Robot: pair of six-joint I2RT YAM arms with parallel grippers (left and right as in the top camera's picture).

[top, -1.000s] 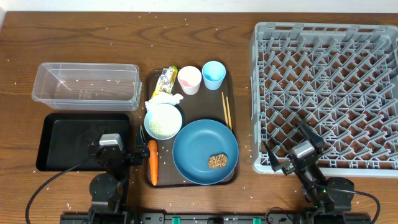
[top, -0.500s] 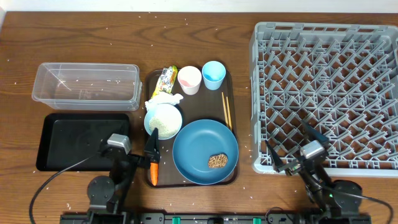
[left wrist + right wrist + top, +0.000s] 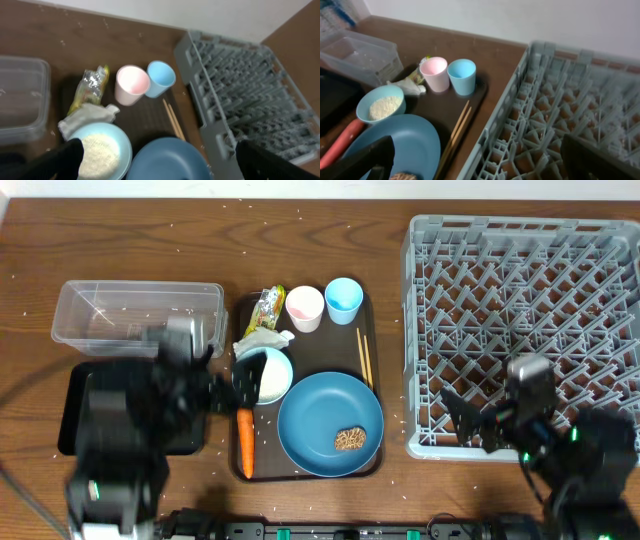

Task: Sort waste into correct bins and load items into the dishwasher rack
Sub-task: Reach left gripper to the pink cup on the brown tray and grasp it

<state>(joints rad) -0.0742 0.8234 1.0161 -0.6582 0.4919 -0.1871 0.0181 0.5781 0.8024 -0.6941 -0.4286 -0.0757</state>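
On the brown serving tray (image 3: 372, 330) lie the yellow wrapper (image 3: 270, 305), tissue (image 3: 262, 338), light blue bowl of rice (image 3: 270, 378), carrot (image 3: 245, 442), blue plate (image 3: 325, 420) with a brown lump (image 3: 350, 440), pink cup (image 3: 305, 308), light blue cup (image 3: 343, 300) and chopsticks (image 3: 364, 358). The clear tub (image 3: 140, 315) and black tray (image 3: 75, 415) sit to the left, the grey rack (image 3: 525, 300) to the right. My left gripper (image 3: 235, 380) is open and empty, raised by the bowl (image 3: 102, 152). My right gripper (image 3: 470, 422) is open and empty over the rack's front-left corner (image 3: 520, 135).
Loose rice grains are scattered over the wooden table (image 3: 330, 200). The left arm's body covers much of the black tray in the overhead view. A pale wall stands behind the table (image 3: 520, 20).
Both arms have lifted up from the table's front edge. The left gripper moved back toward the bowl; the right one rose over the rack's front corner. Both stayed open.
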